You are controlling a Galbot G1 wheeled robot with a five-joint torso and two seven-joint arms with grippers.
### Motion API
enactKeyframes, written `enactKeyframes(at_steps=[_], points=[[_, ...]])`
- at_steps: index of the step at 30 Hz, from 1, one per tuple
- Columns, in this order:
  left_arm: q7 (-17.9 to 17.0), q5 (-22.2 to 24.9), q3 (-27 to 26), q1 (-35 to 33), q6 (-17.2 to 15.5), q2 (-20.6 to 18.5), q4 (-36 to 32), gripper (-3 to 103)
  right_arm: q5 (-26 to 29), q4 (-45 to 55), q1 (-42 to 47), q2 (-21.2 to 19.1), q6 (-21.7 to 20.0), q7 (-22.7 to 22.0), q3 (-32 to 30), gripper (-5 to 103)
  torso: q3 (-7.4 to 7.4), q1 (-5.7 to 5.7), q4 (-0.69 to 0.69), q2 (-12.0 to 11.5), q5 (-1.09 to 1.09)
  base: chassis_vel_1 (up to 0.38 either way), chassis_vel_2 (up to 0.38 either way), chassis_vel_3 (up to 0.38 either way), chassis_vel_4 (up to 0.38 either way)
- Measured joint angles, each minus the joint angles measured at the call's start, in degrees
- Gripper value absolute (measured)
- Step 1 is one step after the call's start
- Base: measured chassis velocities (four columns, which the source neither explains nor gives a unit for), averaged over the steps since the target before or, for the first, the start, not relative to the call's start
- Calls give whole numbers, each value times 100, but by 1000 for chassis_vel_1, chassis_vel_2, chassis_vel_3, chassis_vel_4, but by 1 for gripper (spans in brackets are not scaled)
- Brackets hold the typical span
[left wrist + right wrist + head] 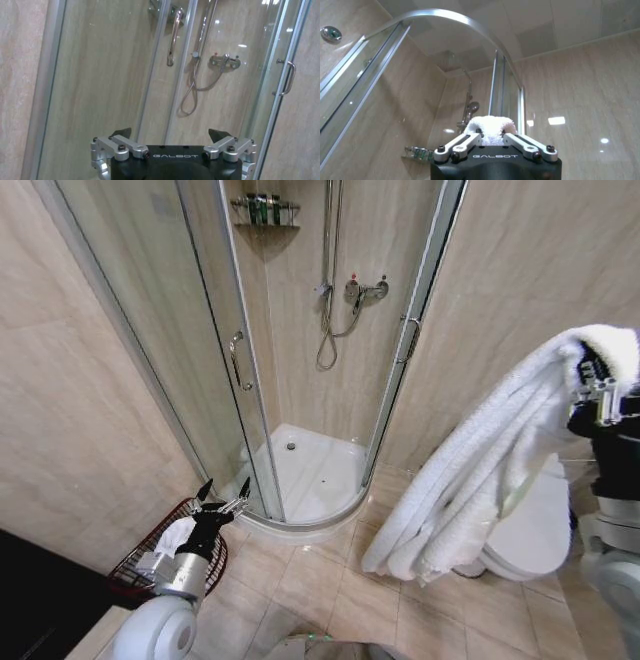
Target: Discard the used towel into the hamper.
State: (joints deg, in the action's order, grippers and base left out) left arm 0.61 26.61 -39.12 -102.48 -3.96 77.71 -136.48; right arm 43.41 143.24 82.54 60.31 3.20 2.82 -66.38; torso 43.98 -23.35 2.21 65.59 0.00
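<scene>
Towel (480,480) clamped in my raised right tool (490,138), well apart from hamper (135,565); left tool (222,495) spread, empty; drop pending.

left gripper (172,135) sitting with its jaws spread wide, pointed at the curved glass shower door (105,75), with the chrome handle (172,37) and shower hose (192,86) behind it.

Bright even light, ceiling glare on glossy tiles, sharp focus
</scene>
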Motion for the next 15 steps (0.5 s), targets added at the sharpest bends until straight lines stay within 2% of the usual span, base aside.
enactKeyframes(at_steps=[15], points=[[0,0,0,0,0,0,0,100,53,0,-14,-1,-3,-16,-106,7,238,-202,0,440,1,0,0,0,0]])
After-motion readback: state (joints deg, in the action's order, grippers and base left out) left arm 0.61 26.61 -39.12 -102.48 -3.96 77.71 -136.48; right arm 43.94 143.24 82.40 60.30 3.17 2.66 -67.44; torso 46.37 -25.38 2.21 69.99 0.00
